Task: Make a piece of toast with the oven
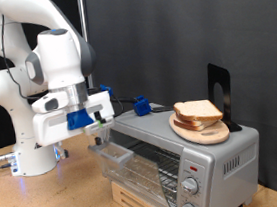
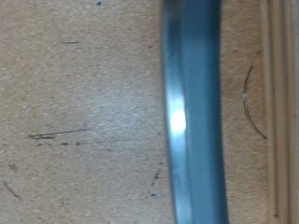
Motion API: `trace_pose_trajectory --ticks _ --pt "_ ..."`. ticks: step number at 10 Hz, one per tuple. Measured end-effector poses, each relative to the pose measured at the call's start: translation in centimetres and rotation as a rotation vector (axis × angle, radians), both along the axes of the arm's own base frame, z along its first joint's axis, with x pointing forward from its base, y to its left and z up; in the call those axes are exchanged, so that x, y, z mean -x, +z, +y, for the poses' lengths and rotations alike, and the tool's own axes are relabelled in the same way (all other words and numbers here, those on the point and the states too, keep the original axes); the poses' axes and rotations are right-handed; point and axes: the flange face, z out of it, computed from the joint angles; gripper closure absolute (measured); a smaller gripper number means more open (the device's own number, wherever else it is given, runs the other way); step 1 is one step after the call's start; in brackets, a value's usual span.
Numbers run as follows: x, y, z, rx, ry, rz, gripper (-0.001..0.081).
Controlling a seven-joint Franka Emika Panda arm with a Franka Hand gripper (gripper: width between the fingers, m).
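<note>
The white arm's gripper [image 1: 101,131] hovers left of centre, at the top edge of the silver-grey toaster oven's [image 1: 189,150] opened glass door [image 1: 117,156] (fingers wide open). Stacked bread slices [image 1: 199,114] rest on a round wooden plate [image 1: 194,131] atop the oven, right of centre.

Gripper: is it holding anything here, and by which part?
It is holding nothing. The gripper sits at the top edge of the oven door, and its fingers are wide open.

1. The white arm rises from its base at the exterior view's left and bends over at the elbow.
2. The hand [image 1: 99,128] points downward, well above the counter.
3. Its fingers are wide open.
</note>
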Motion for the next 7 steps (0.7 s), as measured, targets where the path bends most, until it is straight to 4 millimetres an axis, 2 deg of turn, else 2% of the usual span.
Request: trace_pose_trajectory --ticks 4,7 --pt "-0.2 -2.3 -3.3 0.042 -0.013 0.002 -0.0002" --pt "-0.5 -4.9 -5.2 0.107 -0.045 0.017 -0.0002"
